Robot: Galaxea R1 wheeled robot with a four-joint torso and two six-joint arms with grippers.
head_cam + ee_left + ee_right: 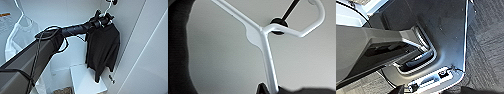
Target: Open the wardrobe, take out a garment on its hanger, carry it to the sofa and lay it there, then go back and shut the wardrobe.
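Garment is the black tee, hanging inside the open wardrobe on its white hanger, over toward the right side wall. It droops straight down, one sleeve dangling lowest, just above a white shelf at the bottom of the cabinet. The hanger's hook is up on a black wall hook at the very top of the head view.

The left gripper is right at the collar end of the tee, where the hanger's neck meets the shoulders. The arm comes in from the lower left, with a black cable looped around it. From the head view it looks pressed up against the hanger, and the jaws are clenched on it, though it's just a dark lump there.

The left wrist view looks up close along the hanger: white shoulder bar, neck and curved hook, with the black hook behind it on the pale wall. Black fabric sits along two edges of that view.

Further left in the wardrobe a white tee hangs on its own white hanger.

The right wrist view looks down on the robot's own grey body parts over dark carpet; the jaws on that side can't be made out.
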